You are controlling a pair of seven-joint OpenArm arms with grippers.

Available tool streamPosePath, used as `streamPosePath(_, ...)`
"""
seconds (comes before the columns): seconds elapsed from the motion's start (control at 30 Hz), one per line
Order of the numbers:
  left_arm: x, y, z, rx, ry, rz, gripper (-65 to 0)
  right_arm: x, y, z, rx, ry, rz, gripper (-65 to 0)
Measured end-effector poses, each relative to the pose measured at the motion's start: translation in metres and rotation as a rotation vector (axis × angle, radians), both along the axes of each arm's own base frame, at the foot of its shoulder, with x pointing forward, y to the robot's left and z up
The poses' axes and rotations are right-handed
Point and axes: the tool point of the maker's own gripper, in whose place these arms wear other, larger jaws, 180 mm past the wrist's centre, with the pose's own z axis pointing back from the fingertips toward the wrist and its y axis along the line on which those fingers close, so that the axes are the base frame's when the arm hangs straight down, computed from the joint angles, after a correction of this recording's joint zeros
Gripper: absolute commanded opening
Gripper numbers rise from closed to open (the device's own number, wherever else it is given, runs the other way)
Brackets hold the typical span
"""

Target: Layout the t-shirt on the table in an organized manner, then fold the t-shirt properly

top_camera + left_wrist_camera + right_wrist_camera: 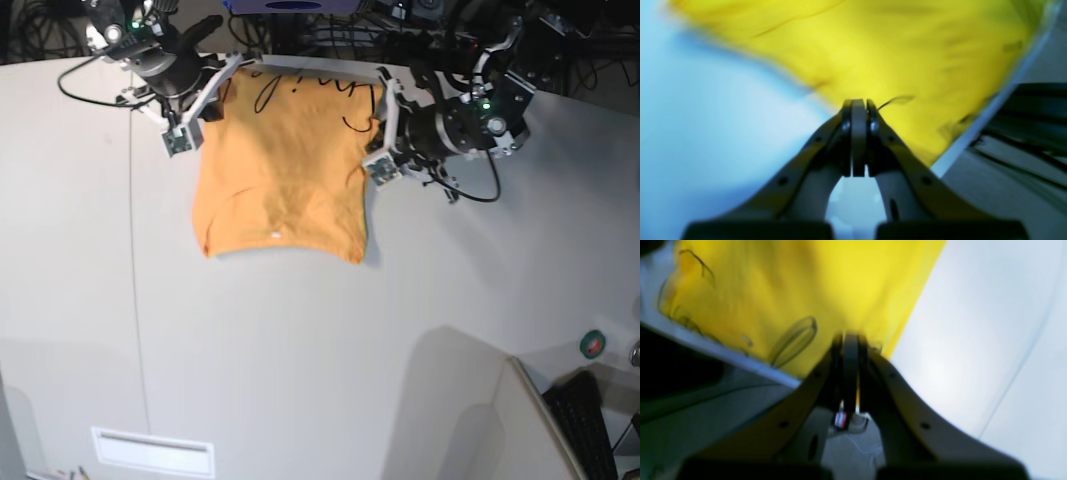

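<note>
The orange t-shirt (pixel 285 170) lies spread at the far side of the white table (pixel 300 340), with black lettering near its top edge and a small white tag near its lower hem. My right gripper (pixel 238 62) is shut on the shirt's top left corner. My left gripper (pixel 383 75) is shut on the top right corner. In the right wrist view the shut gripper (pixel 850 340) pinches the yellow-looking cloth (pixel 790 290). In the left wrist view the shut gripper (pixel 858 105) sits at the edge of the cloth (pixel 890 50). Both wrist views are blurred.
A thin dark seam (pixel 132 260) runs down the table's left part. The table's far edge (pixel 977 130) lies right beside the shirt. Cables and equipment (pixel 330 25) crowd behind it. A grey panel (pixel 480 410) and a roll of tape are at the lower right.
</note>
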Motion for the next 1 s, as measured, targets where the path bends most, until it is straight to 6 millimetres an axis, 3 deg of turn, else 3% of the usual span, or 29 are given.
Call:
streamPosePath(0.13,-0.004,0.029,0.016,0.021,-0.036,0.079,-65.0,-0.017,-0.048,-0.004,-0.099,0.032,-0.043,-65.0)
streamPosePath(0.23,-0.026,0.049,0.022,0.054,-0.024,0.083,-65.0,-0.051,-0.076,-0.008,-0.169,0.101,-0.061,-65.0)
streamPosePath(0.33,-0.069,0.073,0.016,0.120,0.056,0.085,-65.0,-0.107,-0.076,-0.009,-0.149,0.215,-0.078,-65.0)
streamPosePath(0.43,-0.124,0.097,0.006,0.174,0.184,0.113,-65.0,-0.183,-0.076,-0.013,-0.157,0.402,-0.060,-65.0)
streamPosePath(0.5,-0.161,0.105,0.000,0.202,0.272,0.116,-65.0,-0.212,-0.083,-0.020,-0.181,0.482,-0.057,-65.0)
streamPosePath(0.53,-0.179,0.104,-0.003,0.199,0.318,0.113,-65.0,-0.219,-0.082,-0.025,-0.183,0.503,-0.045,-65.0)
streamPosePath(0.63,-0.221,0.097,-0.017,0.184,0.439,0.103,-65.0,-0.215,-0.077,-0.054,-0.174,0.524,-0.005,-65.0)
streamPosePath(0.77,-0.250,0.090,-0.043,0.191,0.530,0.187,-65.0,-0.205,-0.071,-0.099,-0.188,0.555,0.057,-65.0)
streamPosePath(0.9,-0.262,0.082,-0.086,0.154,0.556,0.330,-65.0,-0.242,-0.048,-0.141,-0.062,0.724,0.246,-65.0)
streamPosePath(1.0,-0.287,0.077,-0.122,0.122,0.603,0.414,-65.0,-0.260,-0.055,-0.169,-0.038,0.838,0.293,-65.0)
